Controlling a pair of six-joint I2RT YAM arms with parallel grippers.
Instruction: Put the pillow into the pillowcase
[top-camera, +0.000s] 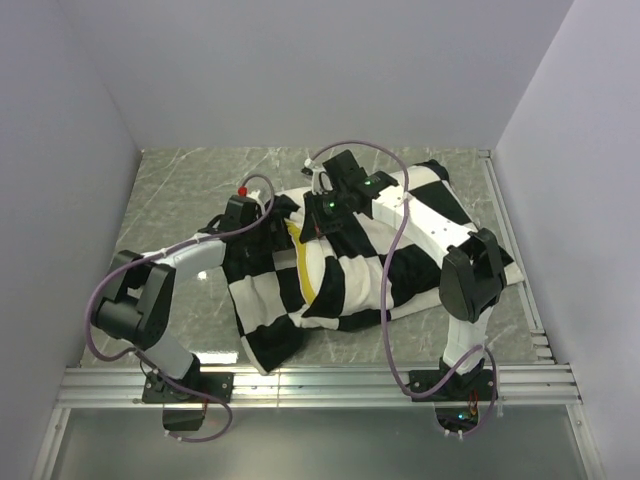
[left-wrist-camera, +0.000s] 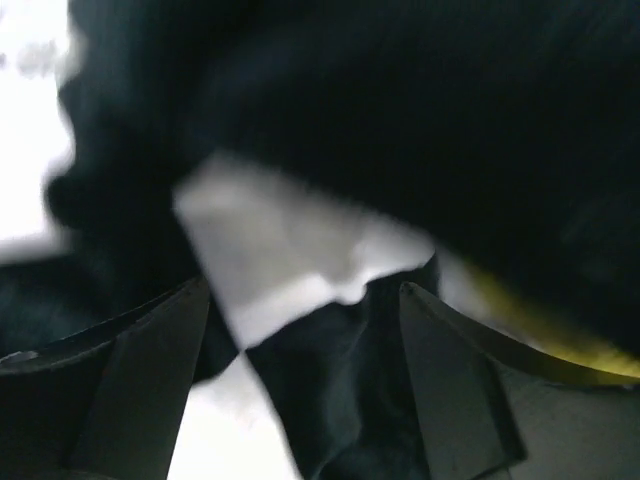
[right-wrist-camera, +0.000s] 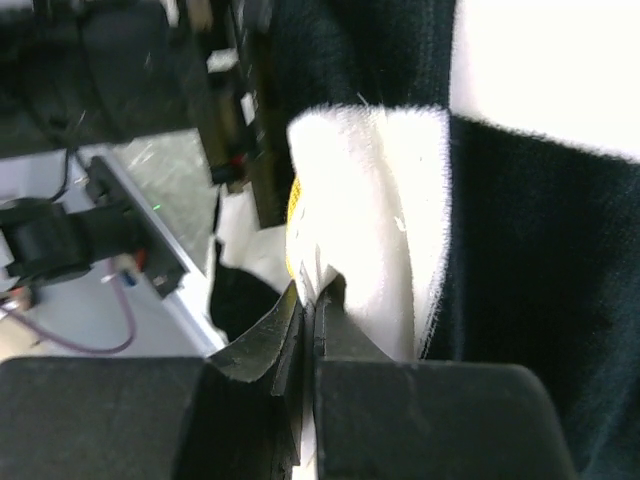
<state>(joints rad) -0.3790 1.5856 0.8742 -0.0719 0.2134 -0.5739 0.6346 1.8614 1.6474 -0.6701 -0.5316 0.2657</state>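
Top external view: the pillowcase (top-camera: 430, 235) sprawls across the table (top-camera: 180, 190), the pillow (top-camera: 305, 265) showing its yellow band at the 9 o'clock mouth. The right gripper (right-wrist-camera: 308, 300) pinches a white pillowcase fold. The left gripper (left-wrist-camera: 300, 295), fingers spread, hovers over fabric at 10 o'clock.

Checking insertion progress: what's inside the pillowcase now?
The pillow, partly: its yellow band shows at the open edge of the pillowcase. The rest is covered by checkered fabric, so how far in it sits can't be seen.
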